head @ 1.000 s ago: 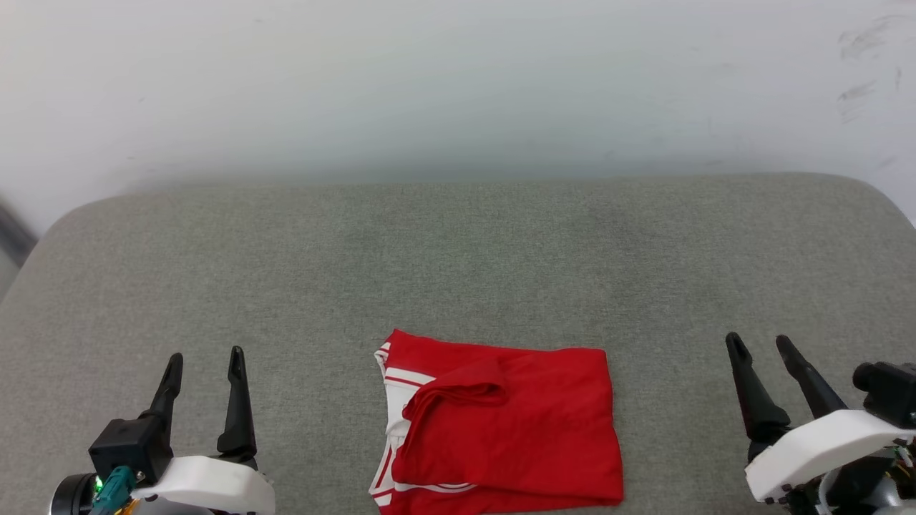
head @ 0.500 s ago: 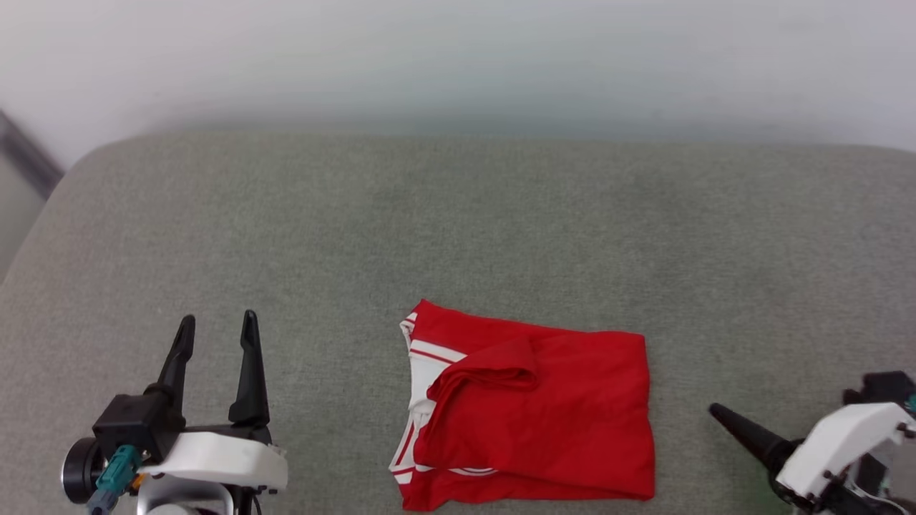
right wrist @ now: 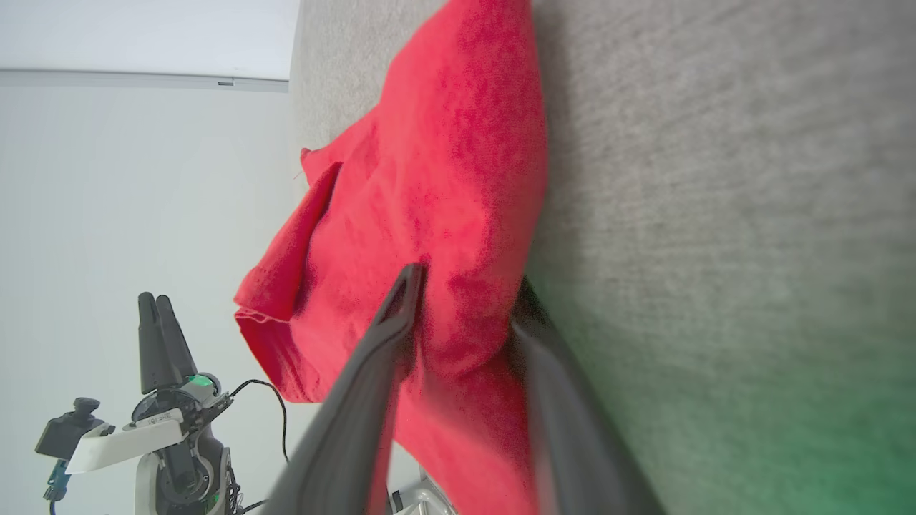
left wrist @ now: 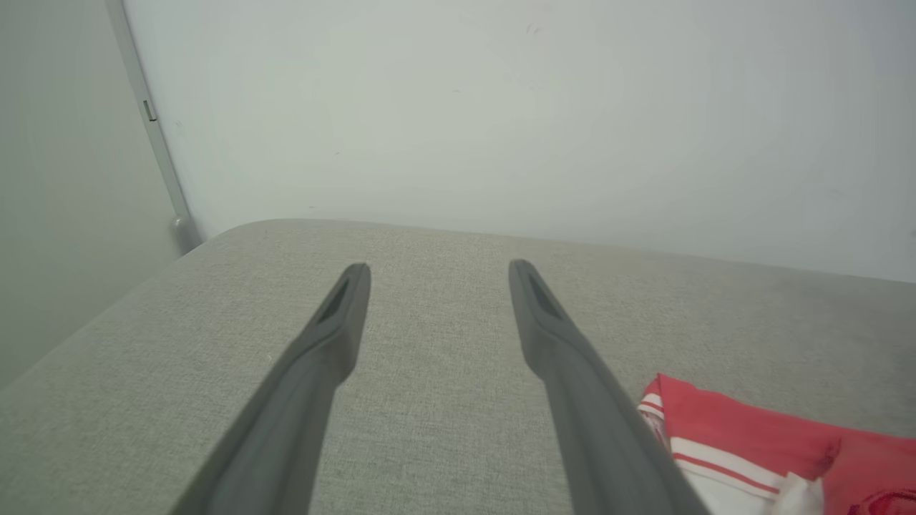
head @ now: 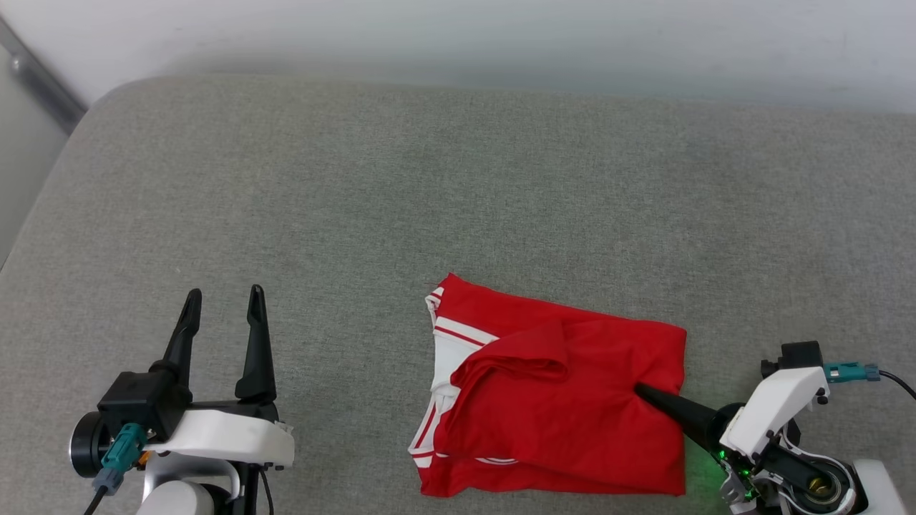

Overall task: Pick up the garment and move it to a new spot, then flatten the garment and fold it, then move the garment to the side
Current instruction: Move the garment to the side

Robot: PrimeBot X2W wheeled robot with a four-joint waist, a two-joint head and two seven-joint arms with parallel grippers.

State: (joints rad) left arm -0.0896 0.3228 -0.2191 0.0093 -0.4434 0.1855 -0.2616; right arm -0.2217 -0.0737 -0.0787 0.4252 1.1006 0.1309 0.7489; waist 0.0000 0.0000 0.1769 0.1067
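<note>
At the far left, a grey strip (head: pixel 39 82) runs down the pale wall (head: pixel 501 28) to the rounded corner of the tabletop (head: pixel 429 179), which is covered in grey woven fabric.

The left pincer (head: pixel 225 290) hovers over the near left part of that cover. Its two dark fingers point away from me toward the wall. They stand wide apart with nothing between them, and from the left wrist camera the gap (left wrist: pixel 438 266) frames bare grey fabric. A teal plug (head: pixel 118 450) sits on its wrist.

Right of it lies the garment (head: pixel 572 422), on the near side of the tabletop and a little right of the middle. It is folded into a rough rectangle with the plain red side up. A white sleeve with red stripes (head: pixel 451 343) peeks out along its left edge, and a loose red flap (head: pixel 522 357) is doubled over on top.

The right pincer (head: pixel 640 390) reaches in low from the right, over the garment's right edge. In its own wrist camera (right wrist: pixel 466 279) one finger lies on top of the red cloth (right wrist: pixel 444 179). The other is tucked under the edge, against the grey cover. The fingers are apart, with a bulge of cloth between them that does not look squeezed. A green light (head: pixel 723 454) glows at that wrist and tints the fabric beside it.
</note>
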